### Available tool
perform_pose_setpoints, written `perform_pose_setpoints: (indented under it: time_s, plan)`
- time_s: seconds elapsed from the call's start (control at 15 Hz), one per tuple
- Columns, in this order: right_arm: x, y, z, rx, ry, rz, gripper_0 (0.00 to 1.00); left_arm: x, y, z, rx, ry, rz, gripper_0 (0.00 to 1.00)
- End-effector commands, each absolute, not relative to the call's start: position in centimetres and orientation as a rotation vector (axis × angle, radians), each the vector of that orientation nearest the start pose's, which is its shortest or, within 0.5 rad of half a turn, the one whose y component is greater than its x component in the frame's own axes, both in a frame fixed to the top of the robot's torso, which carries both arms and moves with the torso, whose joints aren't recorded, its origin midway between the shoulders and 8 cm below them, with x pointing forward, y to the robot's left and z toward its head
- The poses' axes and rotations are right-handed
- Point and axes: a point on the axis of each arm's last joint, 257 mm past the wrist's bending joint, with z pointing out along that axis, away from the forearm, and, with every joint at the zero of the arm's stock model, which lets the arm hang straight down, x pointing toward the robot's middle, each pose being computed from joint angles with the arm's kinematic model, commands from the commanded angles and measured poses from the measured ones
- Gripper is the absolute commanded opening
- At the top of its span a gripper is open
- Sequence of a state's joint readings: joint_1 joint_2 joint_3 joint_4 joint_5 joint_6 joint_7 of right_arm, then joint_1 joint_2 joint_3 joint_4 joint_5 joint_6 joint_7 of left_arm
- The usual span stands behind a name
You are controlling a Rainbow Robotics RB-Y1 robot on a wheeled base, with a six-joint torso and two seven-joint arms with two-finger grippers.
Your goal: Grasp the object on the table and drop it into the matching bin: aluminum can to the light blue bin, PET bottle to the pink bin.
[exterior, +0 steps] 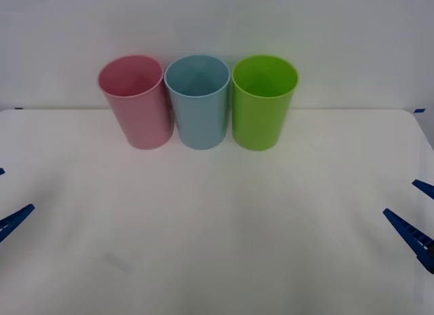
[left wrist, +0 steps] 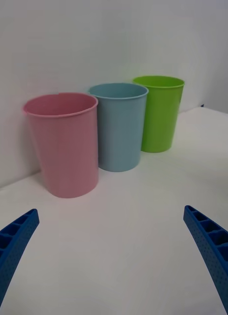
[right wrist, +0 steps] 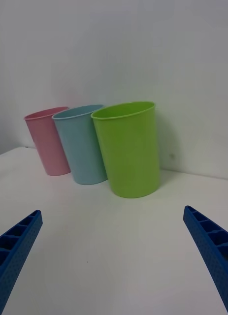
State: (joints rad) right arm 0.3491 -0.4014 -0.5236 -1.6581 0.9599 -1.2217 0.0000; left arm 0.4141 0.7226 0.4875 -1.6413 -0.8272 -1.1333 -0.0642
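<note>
The light blue bin [exterior: 197, 101] stands in the middle of a row at the back of the white table [exterior: 217, 233], touching the pink bin [exterior: 135, 101] on its left. The object, whether aluminum can or PET bottle, is out of view. My left gripper [exterior: 18, 189] hovers open at the left edge of the table with nothing between its fingers, and in the left wrist view it [left wrist: 111, 209] faces the pink bin [left wrist: 64, 145] and light blue bin [left wrist: 119, 127]. My right gripper [exterior: 400, 197] hovers open and empty at the right edge, well short of the bins.
A lime green bin [exterior: 263, 101] stands at the right end of the row, nearest my right gripper [right wrist: 113, 210] in the right wrist view. A white wall rises right behind the bins. The table's back edge runs just behind them.
</note>
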Motion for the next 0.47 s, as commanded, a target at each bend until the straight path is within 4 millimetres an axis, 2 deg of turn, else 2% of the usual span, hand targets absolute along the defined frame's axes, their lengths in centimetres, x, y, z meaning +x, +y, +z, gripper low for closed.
perform_pose_setpoints:
  time_s: [0.07,0.47]
  plan:
    - [34.23,-32.97,-16.89,-0.465,1.441,0.567,1.0,33.61,38.3,-14.93,0.619,1.546,-0.447,1.0]
    - [34.23,-32.97,-16.89,-0.465,1.441,0.567,1.0,33.06,38.56,-15.31,0.601,1.561,-0.454,1.0]
